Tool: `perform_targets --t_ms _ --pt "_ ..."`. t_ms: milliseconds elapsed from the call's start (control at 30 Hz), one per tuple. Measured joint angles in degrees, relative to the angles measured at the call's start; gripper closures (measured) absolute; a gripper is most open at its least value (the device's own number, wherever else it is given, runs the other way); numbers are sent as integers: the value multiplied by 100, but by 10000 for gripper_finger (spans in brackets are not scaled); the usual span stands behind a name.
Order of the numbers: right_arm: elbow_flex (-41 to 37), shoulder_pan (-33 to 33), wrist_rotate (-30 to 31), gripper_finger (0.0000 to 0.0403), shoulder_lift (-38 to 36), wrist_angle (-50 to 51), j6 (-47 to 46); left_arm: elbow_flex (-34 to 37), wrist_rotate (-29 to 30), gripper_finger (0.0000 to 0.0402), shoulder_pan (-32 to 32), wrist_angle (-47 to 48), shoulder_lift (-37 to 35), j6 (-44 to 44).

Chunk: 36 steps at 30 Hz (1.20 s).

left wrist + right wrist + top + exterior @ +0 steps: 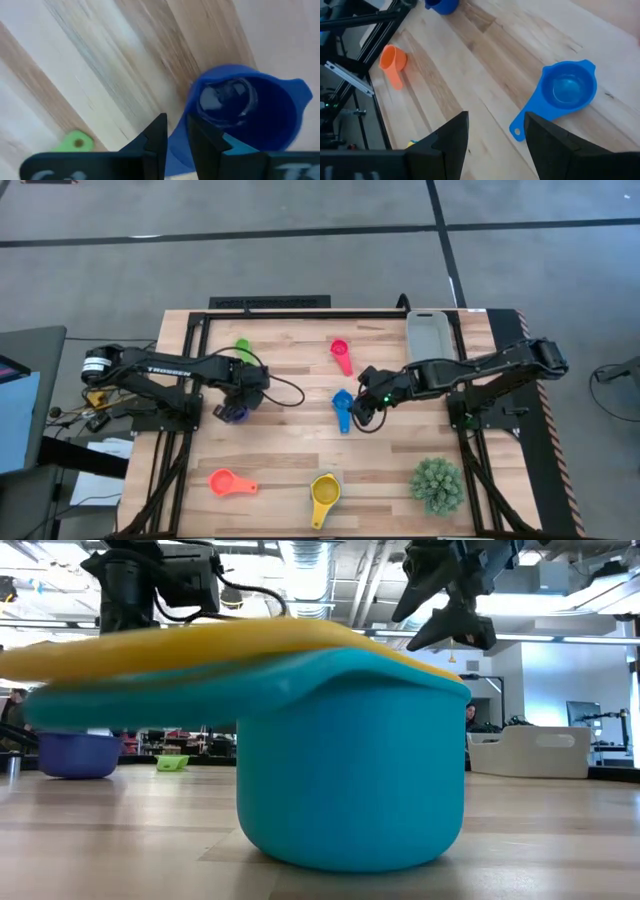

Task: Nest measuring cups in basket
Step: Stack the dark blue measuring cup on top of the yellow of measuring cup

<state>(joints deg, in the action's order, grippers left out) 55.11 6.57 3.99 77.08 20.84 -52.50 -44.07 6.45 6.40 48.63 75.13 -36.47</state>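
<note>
My left gripper (pixel 236 406) is low over the table's left middle, part open around the edge of the navy measuring cup (pixel 250 110), whose base seems to rest on the wood (pixel 78 755). My right gripper (pixel 362 408) is open and raised, just right of the blue cup (pixel 343 408); that cup's handle (pixel 520 129) lies ahead of its spread fingers. The green cup (pixel 243 348) and pink-red cup (pixel 342 356) lie farther back. The orange cup (pixel 228 482) lies near the front. The yellow cup (pixel 325 498) sits in the light blue cup (pixel 350 780). The grey basket (pixel 431 335) stands at the far right. My left gripper has the navy cup's wall between its two fingers (pixel 159 142), still a little apart. It comes from above, pointing down. The bowl stands upright with its opening up, ahead of the fingers.
A spiky green plant (pixel 437 485) stands at the near right corner. A black frame (pixel 190 380) runs around the wooden top. Bare wood lies between the blue cup and the front cups.
</note>
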Motion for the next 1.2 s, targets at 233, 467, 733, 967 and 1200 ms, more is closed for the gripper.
perform_targets --t_ms 233,467,733,967,1200 --pt "0 98 64 188 2 0 -163 238 -418 340 100 -92 0 -358" --pt "0 131 66 186 4 0 -211 238 -319 359 173 -189 0 522" --pt "0 115 61 193 4 14 -256 238 -185 394 381 -238 0 2122" --pt "-2 41 56 208 -449 463 -652 -152 -201 399 622 -224 -12 5984" --pt "-4 -336 62 223 -1450 1272 -712 -983 -112 401 -441 -354 -12 9940"
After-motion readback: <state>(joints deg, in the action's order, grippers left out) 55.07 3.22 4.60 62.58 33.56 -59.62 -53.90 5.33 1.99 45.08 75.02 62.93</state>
